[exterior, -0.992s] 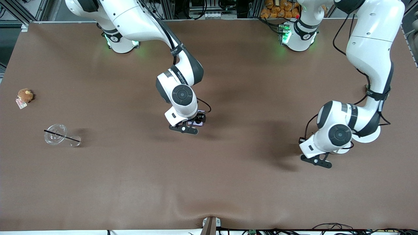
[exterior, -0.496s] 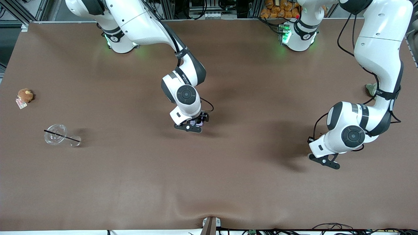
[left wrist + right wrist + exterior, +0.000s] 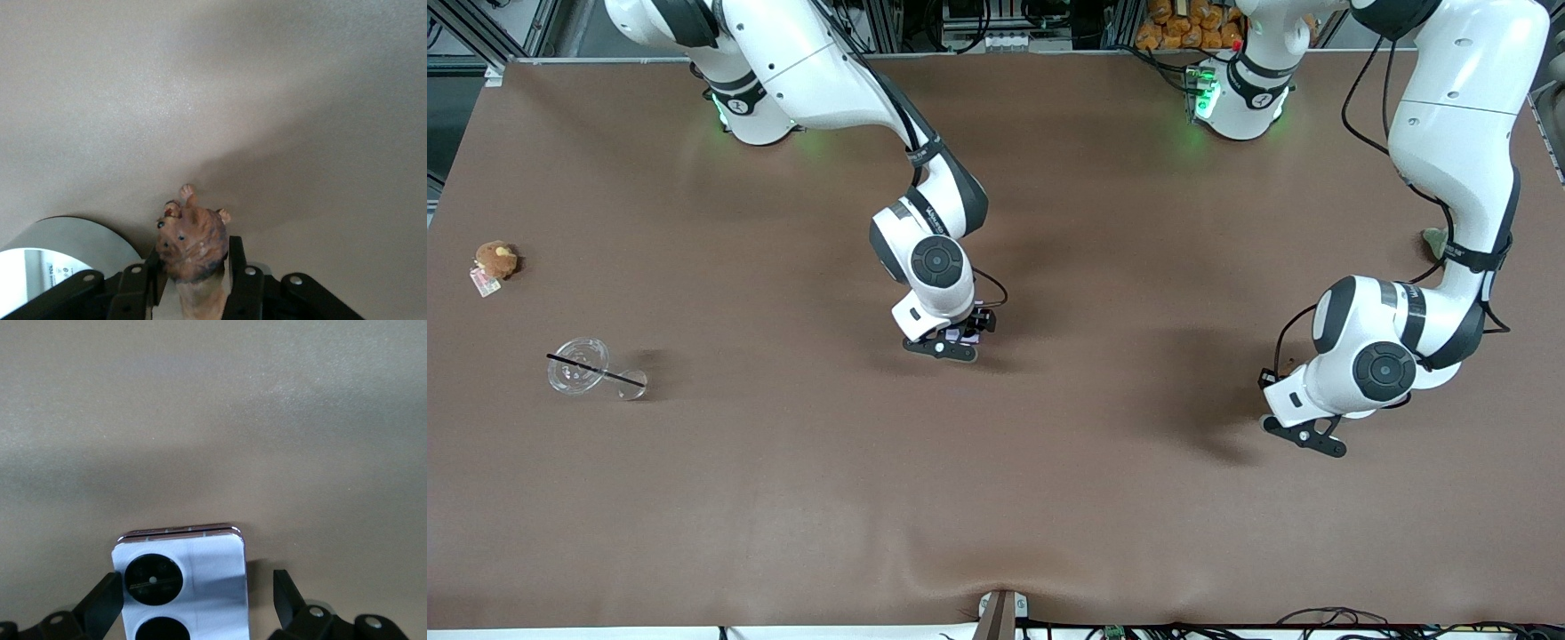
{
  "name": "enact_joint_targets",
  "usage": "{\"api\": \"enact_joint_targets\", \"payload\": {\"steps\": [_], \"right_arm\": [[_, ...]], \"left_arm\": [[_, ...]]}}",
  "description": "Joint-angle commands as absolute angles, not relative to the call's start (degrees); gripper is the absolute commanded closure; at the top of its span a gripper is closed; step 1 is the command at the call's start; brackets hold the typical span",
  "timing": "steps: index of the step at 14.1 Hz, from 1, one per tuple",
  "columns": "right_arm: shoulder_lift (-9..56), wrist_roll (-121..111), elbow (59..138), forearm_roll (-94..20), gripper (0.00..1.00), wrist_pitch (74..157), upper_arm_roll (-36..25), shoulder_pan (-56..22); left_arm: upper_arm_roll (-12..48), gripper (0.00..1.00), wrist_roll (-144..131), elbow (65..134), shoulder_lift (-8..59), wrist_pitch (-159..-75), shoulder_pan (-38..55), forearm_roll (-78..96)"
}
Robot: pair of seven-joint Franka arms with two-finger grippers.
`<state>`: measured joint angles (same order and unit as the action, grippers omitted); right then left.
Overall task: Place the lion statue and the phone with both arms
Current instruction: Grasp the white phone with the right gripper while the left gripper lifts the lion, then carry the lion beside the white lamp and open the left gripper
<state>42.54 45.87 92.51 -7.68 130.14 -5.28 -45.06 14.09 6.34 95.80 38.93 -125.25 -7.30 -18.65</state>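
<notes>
The pale lavender phone lies flat on the brown table, face down with its two black camera circles showing. My right gripper straddles it with the jaws open: one finger is at the phone's edge and the other stands apart from it. In the front view this gripper is low at the table's middle, with the phone under it. My left gripper is shut on the reddish-brown lion statue and holds it head outward, low over the table toward the left arm's end.
A round brown plush with a tag sits near the right arm's end. A clear cup with a black straw lies nearer the front camera than that plush. A grey-green plush peeks out beside the left arm.
The left gripper with the lion has shifted toward the left arm's end of the table. The right gripper with the phone has moved slightly the same way and settled.
</notes>
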Motion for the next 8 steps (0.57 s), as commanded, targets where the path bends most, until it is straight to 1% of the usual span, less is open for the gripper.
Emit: {"api": "enact_joint_targets", "payload": {"steps": [1, 4, 8], "right_arm": [[42.8, 46.67, 92.11, -8.17, 0.0, 130.61, -5.45, -45.79], [42.8, 46.41, 92.02, -8.17, 0.0, 130.69, -5.27, -45.79], [42.45, 45.7, 91.76, -8.17, 0.0, 130.61, -5.27, -45.79]], "left_arm": [[14.5, 0.0, 5.28, 97.38, 36.48, -124.9, -7.65, -17.75], [17.22, 0.0, 0.28, 96.95, 33.41, -121.22, -7.47, -17.75], [18.54, 0.0, -1.05, 95.72, 27.7, -116.73, -7.12, -17.84]]}}
